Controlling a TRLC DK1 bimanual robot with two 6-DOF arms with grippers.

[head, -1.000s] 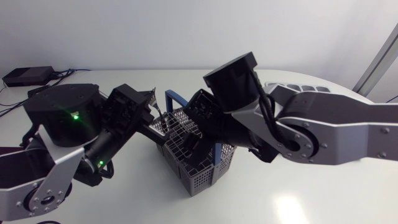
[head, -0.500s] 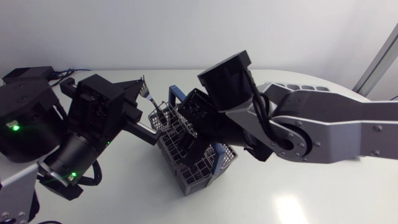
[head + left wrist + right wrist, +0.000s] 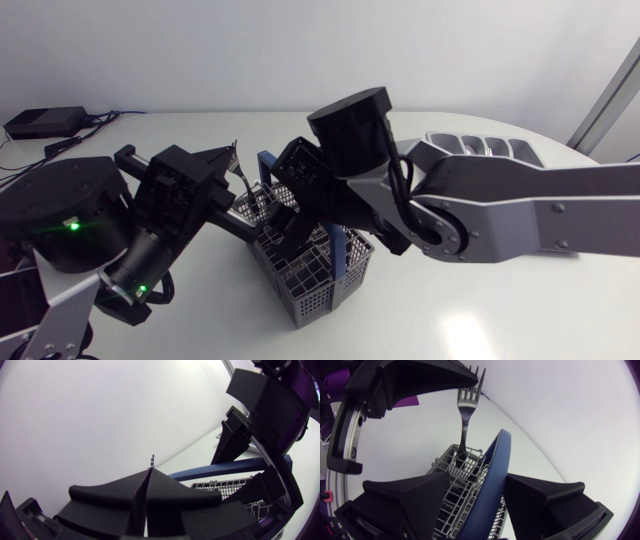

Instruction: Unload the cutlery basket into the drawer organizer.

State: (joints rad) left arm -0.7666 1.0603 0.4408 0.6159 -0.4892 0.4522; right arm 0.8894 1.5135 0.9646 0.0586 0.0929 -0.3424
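Note:
The grey wire cutlery basket with a blue arched handle stands mid-table. My left gripper is shut on a metal fork, held upright over the basket's far left corner. In the left wrist view the fork's tines poke out past the closed left gripper. In the right wrist view the fork stands tines up, its lower end down among the basket's wires. My right gripper is open and straddles the blue handle. The drawer organizer lies behind my right arm.
A black box with cables sits at the table's far left corner. My right arm's long link crosses the table's right half, in front of the organizer. Bare white tabletop lies in front of the basket.
My left arm has swung and its gripper has kept the fork, lifting it slightly. My right gripper has shifted left over the basket, and the basket has slid a little left and forward.

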